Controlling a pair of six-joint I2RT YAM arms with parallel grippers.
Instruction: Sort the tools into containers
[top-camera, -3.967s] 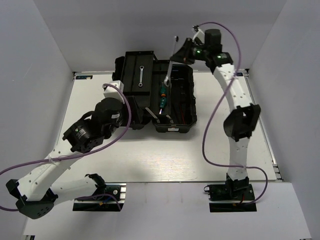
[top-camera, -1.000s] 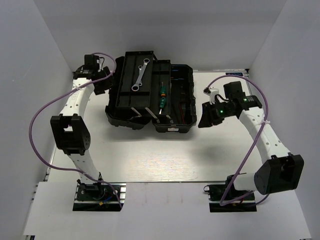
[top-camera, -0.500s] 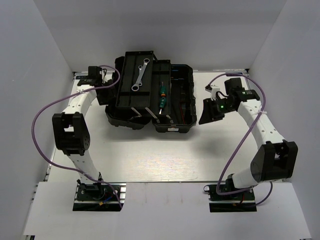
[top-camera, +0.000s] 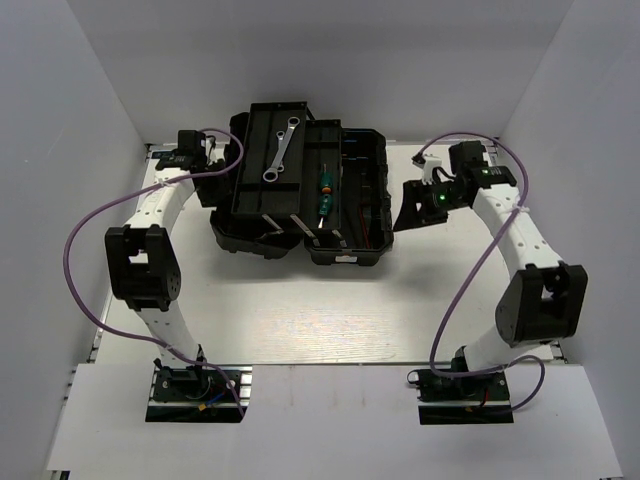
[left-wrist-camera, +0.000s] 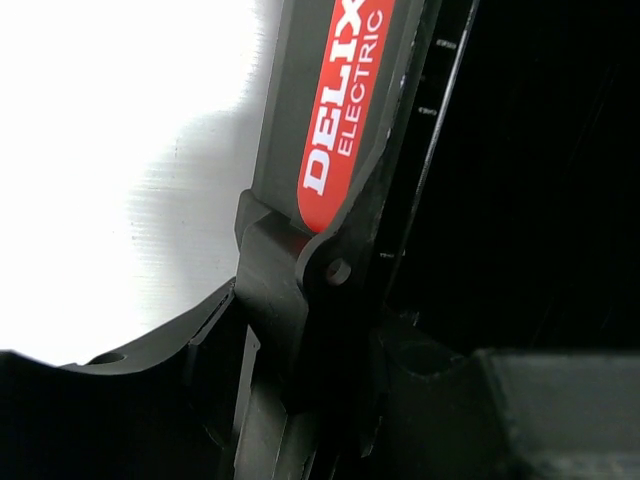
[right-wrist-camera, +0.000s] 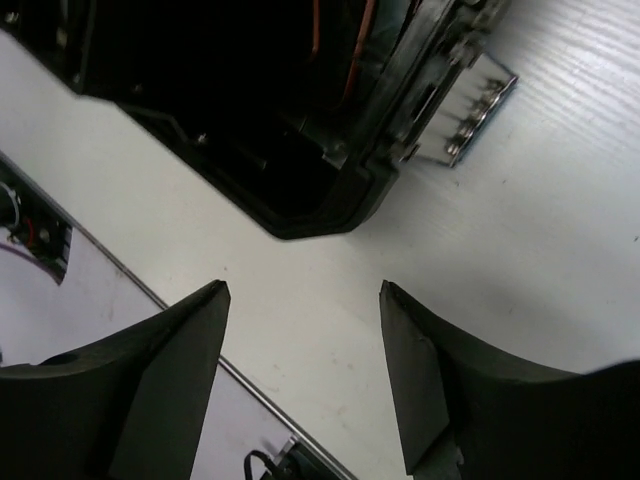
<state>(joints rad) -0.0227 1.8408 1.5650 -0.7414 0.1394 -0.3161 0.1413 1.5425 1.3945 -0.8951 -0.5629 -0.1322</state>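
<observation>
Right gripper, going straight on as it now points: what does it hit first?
Probably the corner of the black toolbox: it lies straight ahead of the open right gripper, with only bare white table between. Depth is unclear; if the gripper tilts down steeply, the table would come first.

The toolbox (top-camera: 375, 160) is looking like black plastic, mostly dull, with a soft shine on its edges. A wrench (top-camera: 278, 158) in its left half is gleaming like bare silver metal. The screwdriver (top-camera: 324, 196) is showing a green, plastic-looking handle. A red label (left-wrist-camera: 340, 110) on the box is shining smooth and glossy. The small clasp (right-wrist-camera: 478, 105) is glinting like grey metal. The white table (right-wrist-camera: 540, 230) is showing fine lines, and the right gripper (right-wrist-camera: 304, 290) is looking dull black.
</observation>
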